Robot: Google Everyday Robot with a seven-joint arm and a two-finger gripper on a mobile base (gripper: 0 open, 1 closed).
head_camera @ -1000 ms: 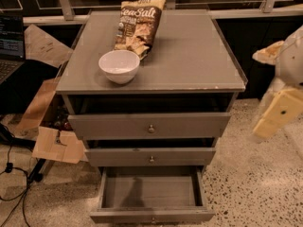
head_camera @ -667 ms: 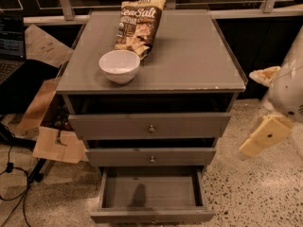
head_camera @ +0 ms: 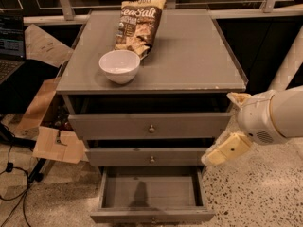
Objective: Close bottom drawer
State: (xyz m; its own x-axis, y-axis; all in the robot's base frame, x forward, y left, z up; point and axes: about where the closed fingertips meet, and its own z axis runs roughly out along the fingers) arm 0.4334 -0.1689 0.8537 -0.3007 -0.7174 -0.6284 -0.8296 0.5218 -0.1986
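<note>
The grey bottom drawer (head_camera: pixel 150 193) of the cabinet (head_camera: pixel 156 56) is pulled far out, and its plain grey inside holds nothing. Its low front panel with a small knob lies at the bottom edge of the view. My gripper (head_camera: pixel 218 129) hangs at the cabinet's right side, level with the middle drawer (head_camera: pixel 147 157). Its two cream fingers (head_camera: pixel 226 150) stand apart and hold nothing. The lower finger points down-left toward the bottom drawer's right rear corner, without touching it. The top drawer (head_camera: pixel 150 126) and middle drawer stand slightly out.
A white bowl (head_camera: pixel 119 66) and a sea salt chip bag (head_camera: pixel 138 26) lie on the cabinet top. Cardboard pieces (head_camera: pixel 57 144), cables (head_camera: pixel 12 183) and a laptop (head_camera: pixel 10 46) are to the left. Speckled floor (head_camera: pixel 255 197) lies to the right.
My gripper and arm have moved down and left, from beside the cabinet top to beside the middle drawer. The drawers have not moved.
</note>
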